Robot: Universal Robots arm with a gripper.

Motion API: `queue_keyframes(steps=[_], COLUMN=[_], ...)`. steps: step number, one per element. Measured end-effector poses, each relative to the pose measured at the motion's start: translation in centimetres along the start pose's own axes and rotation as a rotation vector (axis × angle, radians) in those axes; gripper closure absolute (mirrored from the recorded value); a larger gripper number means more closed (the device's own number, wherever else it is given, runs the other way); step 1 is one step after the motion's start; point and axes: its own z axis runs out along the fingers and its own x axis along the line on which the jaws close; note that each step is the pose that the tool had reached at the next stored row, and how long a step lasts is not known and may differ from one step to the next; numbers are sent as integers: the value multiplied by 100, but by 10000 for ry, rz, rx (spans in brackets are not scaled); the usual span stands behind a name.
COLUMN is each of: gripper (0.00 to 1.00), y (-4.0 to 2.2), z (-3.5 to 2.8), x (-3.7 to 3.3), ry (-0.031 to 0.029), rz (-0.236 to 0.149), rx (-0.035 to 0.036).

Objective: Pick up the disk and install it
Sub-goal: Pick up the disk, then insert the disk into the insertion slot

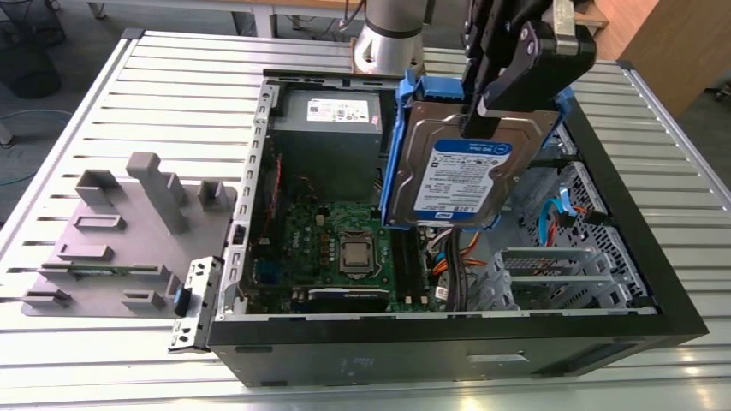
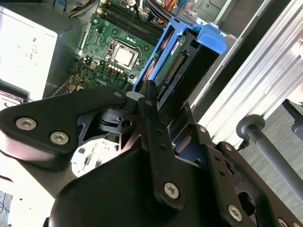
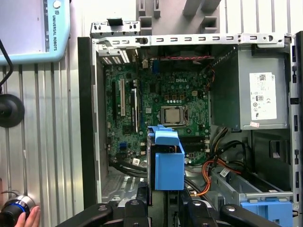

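The disk (image 1: 463,175) is a silver hard drive with a blue-and-white label and blue plastic side rails. It hangs upright and slightly tilted above the open computer case (image 1: 457,342), over the motherboard's right side in the exterior view. My gripper (image 1: 499,110) is shut on its upper edge from above. In the second wrist view the disk (image 2: 163,56) shows edge-on between my black fingers (image 2: 149,101). In the first wrist view its blue end (image 3: 168,165) faces up toward the camera, above my gripper (image 3: 163,204).
Inside the case lie the green motherboard (image 1: 342,248), a grey power-supply box (image 1: 329,111) and a silver drive cage (image 1: 549,270) with a blue latch (image 3: 265,210). A grey fixture (image 1: 126,231) sits on the slatted table. A hand (image 3: 28,220) shows beside the case.
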Motion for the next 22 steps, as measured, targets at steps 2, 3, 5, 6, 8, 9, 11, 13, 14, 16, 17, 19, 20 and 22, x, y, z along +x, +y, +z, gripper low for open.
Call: queue_keyframes(steps=[2, 3, 5, 6, 8, 9, 11, 13, 14, 16, 17, 19, 20, 22], gripper=[65, 65, 65, 65, 65, 65, 65, 65, 65, 65, 65, 65, 65, 65], y=[-12, -20, -38, -48, -68, -79, -96, -99, -101, -102, -102, -102, -102, -103], z=[0, 1, 1, 0, 1, 1, 0, 1, 1, 1, 1, 1, 1, 1], x=[0, -1, -2, -3, -4, -4, -6, -6, -6, -6, -6, -6, -6, -5], ry=[-1, -1, -1, 0, 0, 0, 0, -1, 0, 0, 0, 0, 0, 0], rz=[1, 1, 2, 2, 1, 1, 1, 2, 2, 1, 1, 2, 1, 1], rx=[0, 0, 0, 0, 0, 0, 0, 0, 0, 0, 0, 0, 0, 0])
